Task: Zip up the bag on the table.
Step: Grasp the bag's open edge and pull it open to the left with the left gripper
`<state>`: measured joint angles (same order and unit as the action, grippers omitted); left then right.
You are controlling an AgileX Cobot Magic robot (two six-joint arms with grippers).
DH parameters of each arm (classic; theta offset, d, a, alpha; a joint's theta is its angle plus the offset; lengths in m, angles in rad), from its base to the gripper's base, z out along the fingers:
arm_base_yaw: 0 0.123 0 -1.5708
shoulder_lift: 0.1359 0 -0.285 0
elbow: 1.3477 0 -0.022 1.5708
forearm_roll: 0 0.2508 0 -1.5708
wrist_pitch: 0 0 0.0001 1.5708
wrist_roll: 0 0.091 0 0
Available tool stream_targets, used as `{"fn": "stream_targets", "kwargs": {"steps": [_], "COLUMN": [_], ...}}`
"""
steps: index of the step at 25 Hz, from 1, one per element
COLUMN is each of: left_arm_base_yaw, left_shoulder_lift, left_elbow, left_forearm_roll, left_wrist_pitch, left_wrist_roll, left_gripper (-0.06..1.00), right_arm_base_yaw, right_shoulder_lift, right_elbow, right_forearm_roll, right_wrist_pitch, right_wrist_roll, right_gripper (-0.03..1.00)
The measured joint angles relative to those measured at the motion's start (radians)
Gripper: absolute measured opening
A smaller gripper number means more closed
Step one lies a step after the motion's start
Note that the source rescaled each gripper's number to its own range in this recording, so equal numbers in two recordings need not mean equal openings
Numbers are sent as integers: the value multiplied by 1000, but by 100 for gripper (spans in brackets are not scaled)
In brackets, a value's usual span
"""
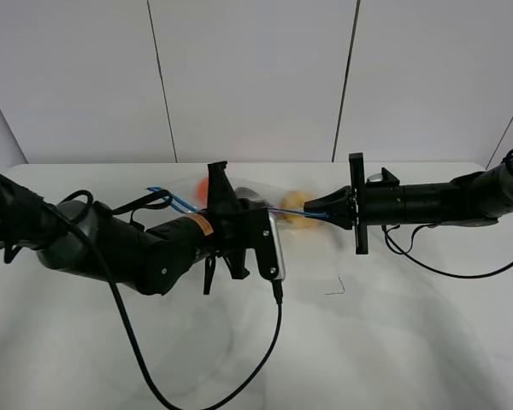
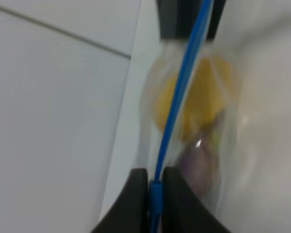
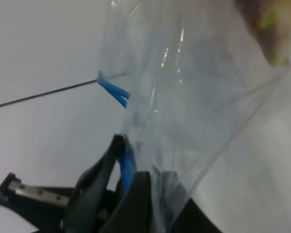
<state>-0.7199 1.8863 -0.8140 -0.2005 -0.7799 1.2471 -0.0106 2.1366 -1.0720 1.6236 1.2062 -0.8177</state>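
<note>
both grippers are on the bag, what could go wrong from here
1. The left gripper pinches only the blue zipper strip; sliding along it, the fingers may slip off and leave a stretch unsealed.
2. The right gripper holds the bag's clear plastic by a narrow bite; a hard pull could tug it free.
3. The yellow item sits close to the strip inside the bag and might bulge the seam open.

table [image 1: 410, 342] front right: open | centre: bag [image 1: 297, 205] stretched across | front left: cable [image 1: 280, 320] loops
</note>
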Motion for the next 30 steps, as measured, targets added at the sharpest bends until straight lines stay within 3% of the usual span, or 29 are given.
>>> {"fn": "stream_targets", "kwargs": {"steps": [15,30], "left_arm_base_yaw": [176,372], "left_shoulder_lift": [-17,-17], "left_elbow": [127,134], "left_forearm_roll": [9,22], "left_wrist_pitch": [-77,-123], "left_wrist_roll": [1,-8], "left_gripper": [0,0], "right_arm_base_yaw": [0,3], "right_shoulder_lift": [0,0], "right_elbow": [0,0], "right_forearm_roll": [-4,3], "right_wrist_pitch": [1,1], "right_wrist_roll": [0,3], "right_gripper": [0,0]}}
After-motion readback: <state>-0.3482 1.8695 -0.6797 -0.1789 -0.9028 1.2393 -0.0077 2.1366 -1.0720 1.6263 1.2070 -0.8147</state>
